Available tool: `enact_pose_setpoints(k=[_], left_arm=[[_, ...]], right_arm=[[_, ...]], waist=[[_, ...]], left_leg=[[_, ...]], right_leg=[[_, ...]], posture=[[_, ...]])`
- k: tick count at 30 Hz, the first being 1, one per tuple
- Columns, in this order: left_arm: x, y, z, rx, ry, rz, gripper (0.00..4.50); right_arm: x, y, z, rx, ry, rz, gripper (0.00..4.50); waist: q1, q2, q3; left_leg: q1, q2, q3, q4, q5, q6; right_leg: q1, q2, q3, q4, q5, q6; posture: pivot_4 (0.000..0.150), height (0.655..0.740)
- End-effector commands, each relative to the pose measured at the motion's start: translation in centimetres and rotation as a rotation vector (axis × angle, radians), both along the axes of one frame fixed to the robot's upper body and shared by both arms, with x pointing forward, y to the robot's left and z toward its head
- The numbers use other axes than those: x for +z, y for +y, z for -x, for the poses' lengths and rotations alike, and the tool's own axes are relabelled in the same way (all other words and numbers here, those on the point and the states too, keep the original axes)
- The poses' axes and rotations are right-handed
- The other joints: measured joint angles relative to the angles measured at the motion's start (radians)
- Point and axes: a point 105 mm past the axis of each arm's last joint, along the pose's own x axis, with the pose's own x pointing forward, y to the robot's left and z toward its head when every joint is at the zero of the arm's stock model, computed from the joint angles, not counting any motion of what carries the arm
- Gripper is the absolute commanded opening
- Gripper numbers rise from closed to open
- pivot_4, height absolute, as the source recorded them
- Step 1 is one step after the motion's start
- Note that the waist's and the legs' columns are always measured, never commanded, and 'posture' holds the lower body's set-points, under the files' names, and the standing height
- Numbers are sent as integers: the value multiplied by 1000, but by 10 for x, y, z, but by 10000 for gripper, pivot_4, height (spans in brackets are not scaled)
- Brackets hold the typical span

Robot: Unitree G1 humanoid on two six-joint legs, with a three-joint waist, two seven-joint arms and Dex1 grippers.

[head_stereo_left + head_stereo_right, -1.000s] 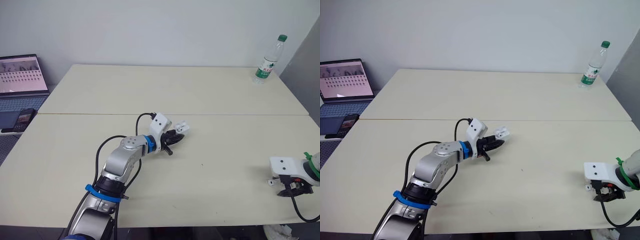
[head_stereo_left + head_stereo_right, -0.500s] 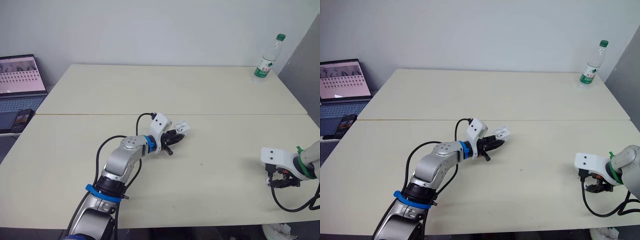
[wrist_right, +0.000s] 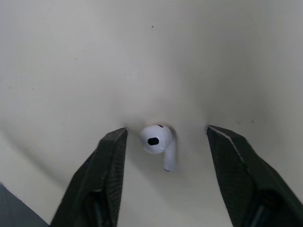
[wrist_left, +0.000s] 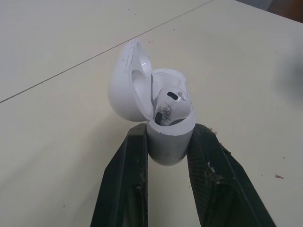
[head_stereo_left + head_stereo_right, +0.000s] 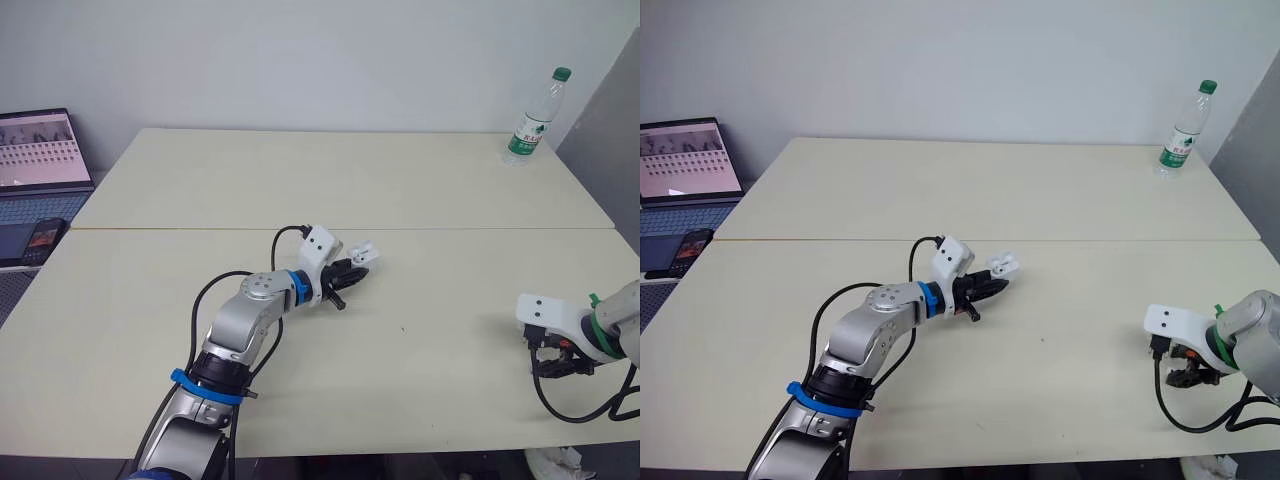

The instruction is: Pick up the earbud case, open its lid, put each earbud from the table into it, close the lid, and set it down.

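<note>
At the middle of the surface, the head view shows the left tool gripping the earbud case. Its wrist view shows the lid open, one earbud seated inside. The right wrist view shows the right tool spread open astride the second earbud, which lies on the surface.
</note>
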Motion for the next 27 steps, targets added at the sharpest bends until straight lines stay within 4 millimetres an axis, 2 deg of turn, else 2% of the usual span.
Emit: enact_pose_setpoints(k=[1, 3, 4, 11, 13, 18, 21, 24, 27], left_arm=[[13, -3, 0, -13, -48, 29, 7783], [13, -3, -1, -15, -48, 29, 7783], [13, -3, -1, -15, -48, 29, 7783], [13, -3, -1, -18, -50, 25, 7783], [15, -5, -2, -21, -51, 29, 7783], [18, -17, -2, -50, -47, 43, 7783], [19, -18, -2, -63, -35, 46, 7783], [17, -18, 0, -74, -18, 39, 7783], [21, -24, 1, -90, -30, 47, 7783]], right_arm=[[1, 4, 4, -14, 16, -9, 12324], [1, 5, 5, -17, 17, -10, 4645], [1, 6, 5, -17, 17, -10, 3737], [5, 14, 1, -6, -23, -46, 3753], [11, 18, -9, -20, -83, -88, 3753], [22, 30, -55, -57, -337, -213, 3753], [38, 40, -76, -92, -475, -310, 3753], [60, 56, -96, -160, -627, -469, 3753], [77, 82, -102, -195, -704, -662, 3753]], waist=[[0, 0, 0], [0, 0, 0], [0, 0, 0], [0, 0, 0], [-1, -1, 1], [-5, -4, 2], [-5, -4, 3], [-4, -4, 3], [-1, -3, 2]], left_leg=[[0, 0, 0, 0, 0, 0], [0, 0, 0, 0, 0, 0], [0, 0, 0, 0, 0, 0], [0, 0, 0, 0, 0, 0], [0, 0, 0, 0, 0, 0], [0, 0, 1, 0, 0, 0], [0, 0, 1, 0, 0, 0], [-4, 0, 0, -1, 0, 0], [-12, 0, 0, 0, 0, 0]], right_leg=[[0, 0, 0, 0, 0, 0], [0, 0, 0, 0, 0, 0], [0, 0, 0, 0, 0, 0], [0, 0, 0, 0, 0, 1], [0, 0, 0, 0, 0, 1], [0, 1, 1, 0, 0, 1], [-1, 1, 1, 0, 1, 0], [-4, 1, 1, 1, 2, -3], [-11, 2, 0, 2, 2, -3]], posture=[[1500, 7362], [1500, 7362], [1500, 7362], [1500, 7362], [1500, 7362], [1500, 7362], [1500, 7362], [1500, 7362], [1500, 7362]])
